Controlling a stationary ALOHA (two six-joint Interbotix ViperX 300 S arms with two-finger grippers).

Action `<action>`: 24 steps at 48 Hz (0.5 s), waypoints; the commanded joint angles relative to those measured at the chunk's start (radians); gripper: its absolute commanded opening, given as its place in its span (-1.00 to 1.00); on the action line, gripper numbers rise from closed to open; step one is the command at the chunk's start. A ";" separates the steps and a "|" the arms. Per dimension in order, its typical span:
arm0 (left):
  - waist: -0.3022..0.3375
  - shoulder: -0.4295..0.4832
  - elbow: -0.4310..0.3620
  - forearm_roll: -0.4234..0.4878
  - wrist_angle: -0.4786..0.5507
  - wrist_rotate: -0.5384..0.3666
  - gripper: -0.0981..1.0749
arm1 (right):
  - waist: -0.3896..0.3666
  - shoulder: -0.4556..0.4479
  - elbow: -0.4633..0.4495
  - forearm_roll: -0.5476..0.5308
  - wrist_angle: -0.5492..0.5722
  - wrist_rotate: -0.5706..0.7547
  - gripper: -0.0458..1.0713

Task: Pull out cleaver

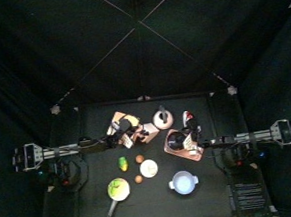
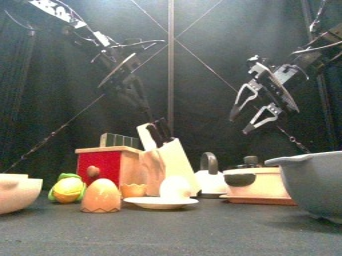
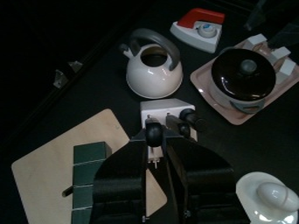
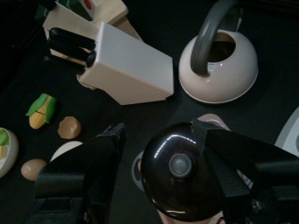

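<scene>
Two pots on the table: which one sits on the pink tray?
The black-lidded pot sits on the pink tray; the white kettle stands beside it on bare table.

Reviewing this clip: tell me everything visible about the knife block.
The knife block is a pale, cream-coloured slanted block, possibly wood or plastic. Dark knife handles protrude from its upper face, so nothing looks pulled out yet. In the front view it leans tilted beside a red box. It stands on the black table next to a white kettle, apart from it. The left gripper hovers over its top; whether the jaws touch a handle is unclear.
</scene>
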 commanded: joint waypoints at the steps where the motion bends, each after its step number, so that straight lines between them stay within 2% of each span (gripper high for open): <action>1: -0.009 -0.048 0.003 0.002 0.002 0.002 -0.04 | -0.003 -0.006 -0.012 -0.003 -0.002 -0.002 0.75; 24: -0.100 -0.324 0.166 -0.040 0.029 0.003 -0.05 | 0.002 -0.006 -0.015 -0.002 -0.002 -0.002 0.75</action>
